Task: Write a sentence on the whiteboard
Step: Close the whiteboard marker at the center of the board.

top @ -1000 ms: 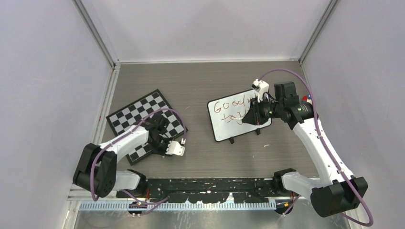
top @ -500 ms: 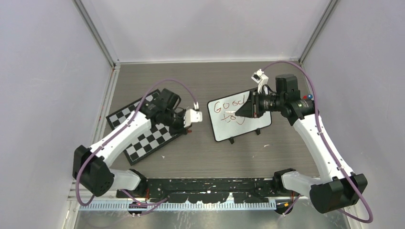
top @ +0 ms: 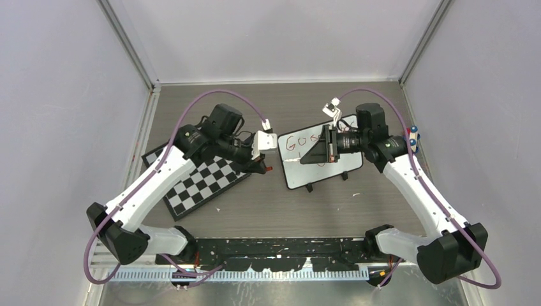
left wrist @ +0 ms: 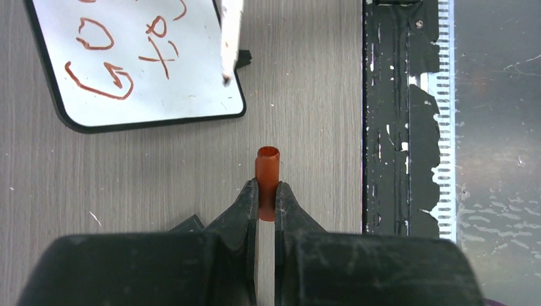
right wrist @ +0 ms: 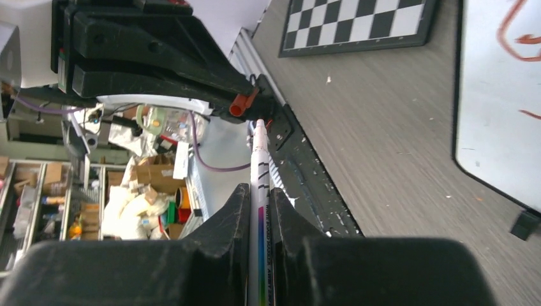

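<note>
The whiteboard (top: 298, 176) lies right of centre, and my right arm covers part of it. The red-brown sentence (top: 294, 141) shows only its first letters; "Go" and "to" (left wrist: 96, 60) show in the left wrist view. My right gripper (top: 307, 157) is shut on a white marker (right wrist: 259, 162), held level above the board with its tip pointing left. My left gripper (top: 260, 167) is shut on a red-brown marker cap (left wrist: 267, 173), just left of the board. The cap's open end (right wrist: 239, 104) faces the marker tip, a small gap apart.
A black-and-white checkerboard (top: 198, 182) lies on the left, under my left arm. A black rail (top: 287, 245) runs along the near edge. Small red and blue objects (top: 413, 132) sit by the right wall. Walls enclose three sides.
My left arm swung from the checkerboard's near side to the whiteboard's left edge. My right gripper moved left over the board, so the marker tip now points at the cap.
</note>
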{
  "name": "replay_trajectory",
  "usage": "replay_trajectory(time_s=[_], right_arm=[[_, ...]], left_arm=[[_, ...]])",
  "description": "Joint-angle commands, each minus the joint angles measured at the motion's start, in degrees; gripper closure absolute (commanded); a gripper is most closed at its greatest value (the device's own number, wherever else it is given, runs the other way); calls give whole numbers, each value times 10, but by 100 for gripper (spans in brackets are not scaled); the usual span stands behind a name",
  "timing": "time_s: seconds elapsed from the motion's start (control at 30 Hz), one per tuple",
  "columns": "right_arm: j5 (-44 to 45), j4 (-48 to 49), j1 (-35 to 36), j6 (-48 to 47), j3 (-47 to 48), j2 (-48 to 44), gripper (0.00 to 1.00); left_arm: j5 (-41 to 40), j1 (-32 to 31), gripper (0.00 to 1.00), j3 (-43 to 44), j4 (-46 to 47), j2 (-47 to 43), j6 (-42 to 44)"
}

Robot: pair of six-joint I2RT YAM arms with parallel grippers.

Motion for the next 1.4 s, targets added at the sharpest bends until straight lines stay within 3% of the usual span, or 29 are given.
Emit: replay_trajectory(time_s=[0.0,0.67,1.37], right_arm=[[-24,25,30,23,10,-18,100],[7,-55,78,-62,27,1,100],[17,-70,88,-82,40,7,100]], left_arm=[[20,-17,100,35,-23,13,7],[-10,-47,100,53,-41,40,33],[-21,-62,100,60,-45,52,34]])
